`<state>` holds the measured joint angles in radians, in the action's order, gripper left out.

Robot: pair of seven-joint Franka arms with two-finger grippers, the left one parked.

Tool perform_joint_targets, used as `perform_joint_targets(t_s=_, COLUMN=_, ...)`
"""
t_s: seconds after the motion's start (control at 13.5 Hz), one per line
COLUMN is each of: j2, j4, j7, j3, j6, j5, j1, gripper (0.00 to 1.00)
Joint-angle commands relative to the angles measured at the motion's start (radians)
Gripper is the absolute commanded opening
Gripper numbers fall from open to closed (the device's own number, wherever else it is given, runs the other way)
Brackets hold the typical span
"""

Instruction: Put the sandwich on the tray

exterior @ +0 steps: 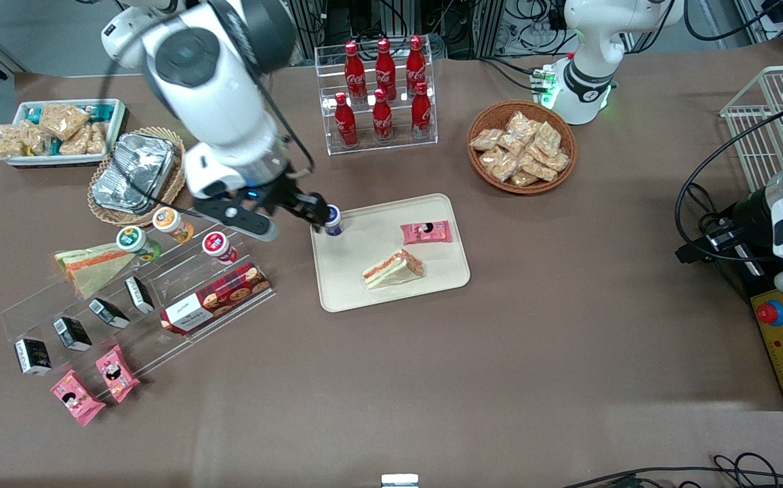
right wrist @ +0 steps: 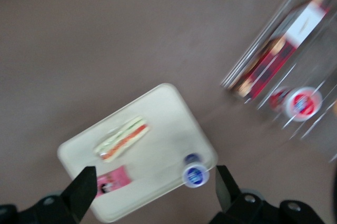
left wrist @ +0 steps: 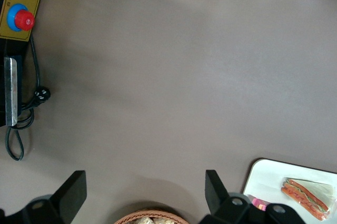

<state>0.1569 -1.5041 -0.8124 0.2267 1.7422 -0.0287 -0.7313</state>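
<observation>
Front view: the sandwich point(exterior: 393, 269), a clear-wrapped wedge with orange-red and green filling, lies flat on the cream tray point(exterior: 435, 271), in the half nearer the camera. A pink snack packet point(exterior: 426, 232) lies on the tray farther from the camera, and a small blue-capped bottle point(exterior: 333, 220) stands at the tray's corner toward the working arm's end. The gripper point(exterior: 311, 211) hangs just beside that bottle, above the tray's edge, well apart from the sandwich; this view does not settle how its fingers stand. A second sandwich point(exterior: 93, 264) rests on the clear acrylic rack point(exterior: 137, 298) toward the working arm's end of the table.

Left wrist view: a corner of the tray point(left wrist: 263, 174) shows, with the sandwich point(left wrist: 306, 196) lying on it.

Right wrist view: the gripper point(right wrist: 156, 184) has its two fingers spread wide apart with nothing between them. Below it sit the tray point(right wrist: 168, 129), the sandwich point(right wrist: 122, 138), the pink packet point(right wrist: 112, 180) and the blue-capped bottle point(right wrist: 195, 174).
</observation>
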Motion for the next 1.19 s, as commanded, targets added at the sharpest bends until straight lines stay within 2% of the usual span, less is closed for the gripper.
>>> perform_joint_targets(t_s=0.0, j2=-0.094, j4=-0.027, j7=0.310, j3=-0.071, j6=-0.039, j5=0.035, j1=0.174, gripper=1.00)
perform_joint_targets(t_s=0.07, j2=-0.099, j4=-0.025, j7=0.379, j3=-0.128, j6=-0.038, j5=0.035, j1=0.270, gripper=1.00)
perform_joint_targets(t_s=0.22, j2=-0.115, j4=-0.025, j7=0.499, j3=-0.293, j6=-0.038, j5=0.038, j1=0.517, gripper=1.00)
perform_joint_targets(t_s=0.3, j2=-0.126, j4=-0.025, j7=0.566, j3=-0.350, j6=-0.036, j5=0.039, j1=0.623, gripper=1.00)
perform_joint_targets(t_s=0.37, j2=-0.129, j4=-0.025, j7=0.628, j3=-0.362, j6=-0.036, j5=0.036, j1=0.686, gripper=1.00)
perform_joint_targets(t_s=0.44, j2=-0.129, j4=-0.025, j7=0.689, j3=-0.353, j6=-0.036, j5=0.033, j1=0.707, gripper=1.00)
perform_joint_targets(t_s=0.67, j2=-0.125, j4=-0.027, j7=0.872, j3=-0.221, j6=-0.026, j5=0.020, j1=0.705, gripper=1.00)
perform_joint_targets(t_s=0.81, j2=-0.122, j4=-0.028, j7=0.889, j3=-0.164, j6=-0.024, j5=0.013, j1=0.711, gripper=1.00)
perform_joint_targets(t_s=1.11, j2=-0.115, j4=-0.028, j7=0.903, j3=-0.156, j6=-0.033, j5=0.026, j1=0.736, gripper=1.00)
